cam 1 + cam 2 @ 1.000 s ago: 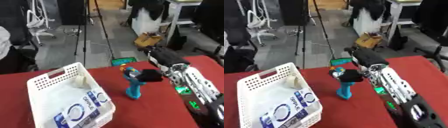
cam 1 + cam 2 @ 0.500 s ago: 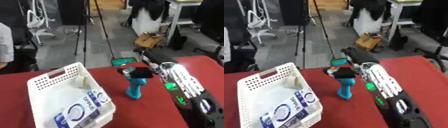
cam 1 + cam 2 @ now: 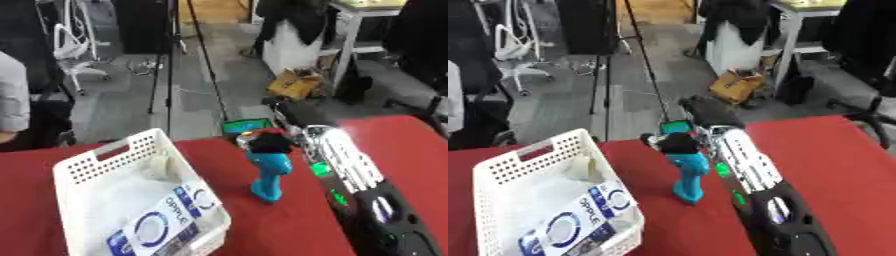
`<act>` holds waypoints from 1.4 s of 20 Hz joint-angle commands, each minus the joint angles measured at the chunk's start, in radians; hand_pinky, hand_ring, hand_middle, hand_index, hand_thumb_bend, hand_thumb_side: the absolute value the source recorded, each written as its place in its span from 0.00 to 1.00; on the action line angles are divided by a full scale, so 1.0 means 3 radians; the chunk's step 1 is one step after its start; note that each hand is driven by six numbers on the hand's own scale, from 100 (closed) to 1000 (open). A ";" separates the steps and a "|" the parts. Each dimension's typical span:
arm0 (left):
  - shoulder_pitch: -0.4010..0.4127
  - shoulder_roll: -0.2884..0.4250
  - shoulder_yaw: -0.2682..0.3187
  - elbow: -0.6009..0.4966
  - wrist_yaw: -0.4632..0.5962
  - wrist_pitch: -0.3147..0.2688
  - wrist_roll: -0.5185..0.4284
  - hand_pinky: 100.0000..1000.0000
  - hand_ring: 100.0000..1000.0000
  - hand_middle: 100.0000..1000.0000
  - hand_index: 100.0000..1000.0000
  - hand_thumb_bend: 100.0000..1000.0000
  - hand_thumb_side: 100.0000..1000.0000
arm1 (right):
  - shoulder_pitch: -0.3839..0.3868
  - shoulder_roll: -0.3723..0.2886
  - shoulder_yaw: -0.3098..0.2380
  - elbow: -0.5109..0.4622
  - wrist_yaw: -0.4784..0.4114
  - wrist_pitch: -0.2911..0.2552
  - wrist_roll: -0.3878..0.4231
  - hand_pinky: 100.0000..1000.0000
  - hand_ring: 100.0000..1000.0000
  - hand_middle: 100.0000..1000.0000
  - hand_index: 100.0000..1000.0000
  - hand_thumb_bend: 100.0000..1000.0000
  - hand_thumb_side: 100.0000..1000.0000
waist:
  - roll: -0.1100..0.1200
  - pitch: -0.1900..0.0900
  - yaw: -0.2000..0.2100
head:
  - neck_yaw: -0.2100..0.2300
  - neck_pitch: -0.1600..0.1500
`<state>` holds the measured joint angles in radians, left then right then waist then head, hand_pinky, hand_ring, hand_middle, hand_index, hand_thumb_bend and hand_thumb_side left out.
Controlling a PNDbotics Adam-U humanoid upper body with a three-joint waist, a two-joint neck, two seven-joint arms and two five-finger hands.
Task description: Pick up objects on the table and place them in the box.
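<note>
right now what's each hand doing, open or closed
Left hand: not in view.
Right hand: reaching past the top of the blue tool standing on the table; whether its fingers are open or closed cannot be told.

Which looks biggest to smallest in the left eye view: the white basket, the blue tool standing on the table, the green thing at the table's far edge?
1. White basket, by far the largest.
2. Blue tool.
3. Green thing, smallest; it sits farther from the camera and partly hidden, so its true size is unsure.
</note>
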<state>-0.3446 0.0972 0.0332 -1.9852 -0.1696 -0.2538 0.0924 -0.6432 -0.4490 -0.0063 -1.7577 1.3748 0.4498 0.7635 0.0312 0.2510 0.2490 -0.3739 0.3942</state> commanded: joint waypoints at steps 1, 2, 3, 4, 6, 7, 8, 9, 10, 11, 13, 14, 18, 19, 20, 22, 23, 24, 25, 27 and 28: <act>-0.0059 0.0031 -0.0009 -0.0049 0.0007 -0.0012 0.0003 0.77 0.76 0.78 0.83 0.00 1.00 | -0.0073 -0.0009 -0.0050 -0.0026 0.0047 0.0061 0.0135 0.96 0.96 0.95 1.00 0.63 0.78 | -0.0056 -0.0002 0.0000 | -0.0013 -0.0037; -0.0062 0.0032 -0.0009 -0.0049 0.0006 -0.0012 0.0003 0.77 0.76 0.78 0.83 0.00 1.00 | -0.0074 -0.0001 -0.0055 -0.0037 0.0036 0.0055 0.0169 0.96 0.96 0.95 1.00 0.63 0.78 | -0.0058 -0.0002 -0.0003 | -0.0012 -0.0036; -0.0066 0.0035 -0.0010 -0.0049 0.0006 -0.0013 0.0002 0.77 0.76 0.78 0.83 0.00 1.00 | -0.0076 0.0010 -0.0057 -0.0055 0.0024 0.0045 0.0199 0.96 0.96 0.95 1.00 0.62 0.73 | -0.0061 -0.0001 -0.0007 | -0.0011 -0.0031; -0.0070 0.0038 -0.0011 -0.0049 0.0004 -0.0011 0.0000 0.77 0.76 0.78 0.83 0.00 1.00 | -0.0076 0.0023 -0.0061 -0.0078 0.0008 0.0030 0.0232 0.96 0.96 0.95 1.00 0.62 0.73 | -0.0064 -0.0001 -0.0011 | -0.0009 -0.0025; -0.0076 0.0045 -0.0011 -0.0049 0.0001 -0.0010 -0.0004 0.77 0.76 0.78 0.83 0.00 1.00 | -0.0072 0.0039 -0.0074 -0.0115 -0.0001 0.0007 0.0284 0.96 0.96 0.95 1.00 0.61 0.70 | -0.0070 -0.0001 -0.0020 | -0.0001 -0.0018; -0.0078 0.0049 -0.0009 -0.0049 0.0001 -0.0010 -0.0004 0.77 0.76 0.77 0.83 0.00 1.00 | -0.0068 0.0046 -0.0079 -0.0129 -0.0006 -0.0006 0.0309 0.96 0.96 0.96 1.00 0.64 0.70 | -0.0072 -0.0002 -0.0024 | 0.0003 -0.0017; -0.0079 0.0051 -0.0007 -0.0049 -0.0001 -0.0010 -0.0002 0.77 0.76 0.77 0.83 0.00 1.00 | -0.0063 0.0052 -0.0084 -0.0143 -0.0016 -0.0022 0.0339 0.96 0.96 0.96 1.00 0.64 0.70 | -0.0074 -0.0004 -0.0028 | 0.0006 -0.0016; -0.0080 0.0054 -0.0006 -0.0049 -0.0002 -0.0010 -0.0002 0.77 0.76 0.77 0.83 0.00 1.00 | -0.0058 0.0055 -0.0089 -0.0153 -0.0023 -0.0037 0.0369 0.97 0.97 0.96 1.00 0.65 0.69 | -0.0075 -0.0007 -0.0032 | 0.0008 -0.0015; -0.0081 0.0056 -0.0006 -0.0049 -0.0005 -0.0010 -0.0005 0.77 0.76 0.77 0.83 0.00 1.00 | -0.0052 0.0057 -0.0094 -0.0159 -0.0030 -0.0058 0.0407 0.97 0.97 0.96 1.00 0.65 0.69 | -0.0075 -0.0010 -0.0036 | 0.0010 -0.0014; -0.0081 0.0058 -0.0006 -0.0049 -0.0006 -0.0009 -0.0007 0.77 0.76 0.77 0.83 0.00 1.00 | -0.0047 0.0058 -0.0098 -0.0164 -0.0034 -0.0077 0.0438 0.97 0.97 0.96 1.00 0.64 0.68 | -0.0075 -0.0014 -0.0040 | 0.0011 -0.0014; -0.0080 0.0061 -0.0003 -0.0049 -0.0009 -0.0006 -0.0008 0.77 0.76 0.77 0.83 0.00 1.00 | -0.0040 0.0063 -0.0106 -0.0160 -0.0054 -0.0109 0.0469 0.96 0.97 0.96 1.00 0.63 0.67 | -0.0075 -0.0021 -0.0045 | 0.0011 -0.0013; -0.0080 0.0064 -0.0004 -0.0049 -0.0011 -0.0004 -0.0011 0.77 0.76 0.77 0.83 0.00 1.00 | -0.0038 0.0066 -0.0110 -0.0154 -0.0061 -0.0120 0.0474 0.96 0.97 0.96 1.00 0.63 0.67 | -0.0075 -0.0025 -0.0048 | 0.0009 -0.0012; -0.0081 0.0066 -0.0007 -0.0049 -0.0014 0.0005 -0.0022 0.77 0.76 0.77 0.83 0.00 1.00 | -0.0037 0.0084 -0.0128 -0.0118 -0.0078 -0.0142 0.0478 0.96 0.96 0.96 1.00 0.62 0.68 | -0.0072 -0.0031 -0.0052 | -0.0003 -0.0017; -0.0081 0.0066 -0.0006 -0.0049 -0.0015 0.0007 -0.0023 0.77 0.76 0.77 0.83 0.00 1.00 | -0.0036 0.0087 -0.0130 -0.0110 -0.0084 -0.0147 0.0478 0.96 0.96 0.96 1.00 0.62 0.67 | -0.0071 -0.0033 -0.0052 | -0.0005 -0.0018; -0.0081 0.0066 -0.0005 -0.0049 -0.0015 0.0009 -0.0022 0.77 0.76 0.77 0.83 0.00 1.00 | -0.0034 0.0092 -0.0129 -0.0102 -0.0098 -0.0154 0.0478 0.96 0.96 0.96 1.00 0.62 0.67 | -0.0070 -0.0034 -0.0052 | -0.0008 -0.0019; -0.0082 0.0065 -0.0005 -0.0049 -0.0016 0.0010 -0.0022 0.77 0.76 0.77 0.83 0.00 1.00 | -0.0028 0.0096 -0.0128 -0.0085 -0.0111 -0.0159 0.0478 0.95 0.96 0.95 1.00 0.61 0.66 | -0.0070 -0.0035 -0.0050 | -0.0010 -0.0026; -0.0083 0.0065 -0.0005 -0.0049 -0.0017 0.0009 -0.0022 0.77 0.76 0.77 0.83 0.00 1.00 | -0.0026 0.0098 -0.0126 -0.0075 -0.0110 -0.0161 0.0478 0.95 0.96 0.95 1.00 0.61 0.66 | -0.0071 -0.0035 -0.0049 | -0.0011 -0.0030; -0.0083 0.0063 -0.0004 -0.0049 -0.0018 0.0008 -0.0020 0.77 0.76 0.77 0.83 0.00 1.00 | -0.0021 0.0100 -0.0126 -0.0059 -0.0112 -0.0161 0.0478 0.95 0.96 0.95 1.00 0.61 0.66 | -0.0071 -0.0034 -0.0047 | -0.0014 -0.0037; -0.0083 0.0062 -0.0004 -0.0049 -0.0018 0.0007 -0.0019 0.77 0.76 0.77 0.83 0.00 1.00 | -0.0019 0.0101 -0.0127 -0.0046 -0.0116 -0.0161 0.0478 0.95 0.96 0.95 1.00 0.61 0.65 | -0.0072 -0.0034 -0.0046 | -0.0015 -0.0041; -0.0081 0.0060 -0.0004 -0.0049 -0.0018 0.0008 -0.0018 0.77 0.76 0.77 0.83 0.00 1.00 | -0.0014 0.0106 -0.0123 -0.0021 -0.0126 -0.0165 0.0478 0.95 0.96 0.95 1.00 0.61 0.65 | -0.0072 -0.0031 -0.0047 | -0.0015 -0.0049; -0.0083 0.0059 -0.0005 -0.0049 -0.0019 0.0007 -0.0019 0.77 0.76 0.77 0.83 0.00 1.00 | -0.0009 0.0109 -0.0117 0.0002 -0.0123 -0.0170 0.0478 0.94 0.95 0.94 1.00 0.59 0.64 | -0.0073 -0.0028 -0.0046 | -0.0019 -0.0053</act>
<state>-0.3534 0.0978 0.0324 -1.9852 -0.1727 -0.2518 0.0870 -0.6336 -0.4087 -0.0362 -1.7541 1.3439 0.3556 0.8591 0.0221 0.2510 0.2341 -0.3774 0.3916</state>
